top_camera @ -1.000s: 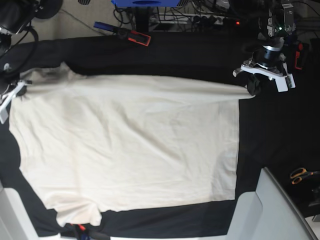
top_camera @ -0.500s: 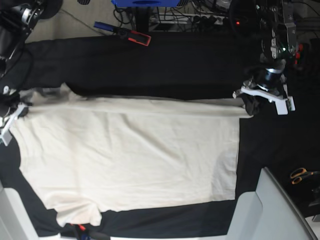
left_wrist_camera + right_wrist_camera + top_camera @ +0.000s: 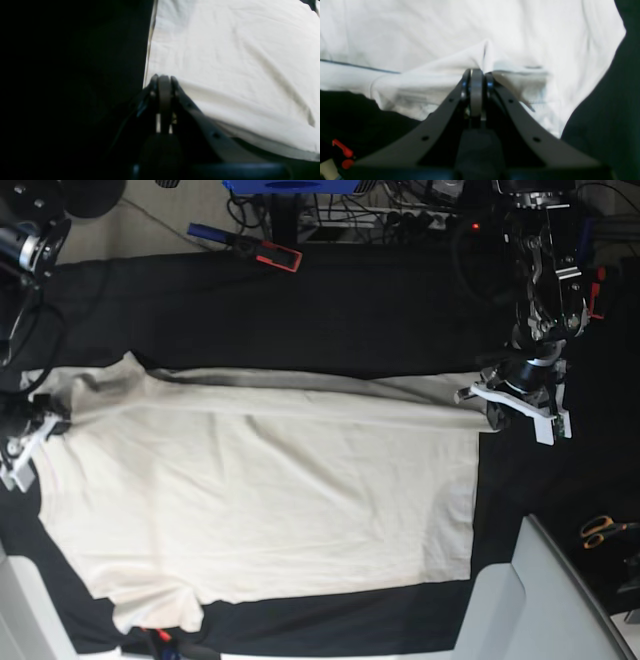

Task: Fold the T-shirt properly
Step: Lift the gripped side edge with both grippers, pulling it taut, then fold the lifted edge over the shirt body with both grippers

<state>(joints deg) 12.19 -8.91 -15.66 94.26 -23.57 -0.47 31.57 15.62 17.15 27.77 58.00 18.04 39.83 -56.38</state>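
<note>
Cream, plain cloth: the T-shirt point(image 3: 270, 500) spreads wide over the black table cover point(image 3: 350, 300), softly creased down its body, with a bunched flap at its near left corner in the base view. Its far edge is turned into a long band running from side to side, and at the far left of that view the fabric puckers into a small peak.

My left gripper point(image 3: 497, 418) is closed on the shirt at the band's right-hand end, in the base view. My right gripper point(image 3: 55, 423) is closed too, pinching the fabric near the other end; through its wrist camera I see the cloth gathered up at the fingertips point(image 3: 476, 75). Most of the shirt lies between the two grippers and toward the near edge of the base view.

Beyond the shirt, well apart from it, I make out a red-and-black tool point(image 3: 245, 247). Orange-handled scissors point(image 3: 606, 530) sit off to the base view's right. Both arms overhang the ends of the band, hiding some cloth there from me.
</note>
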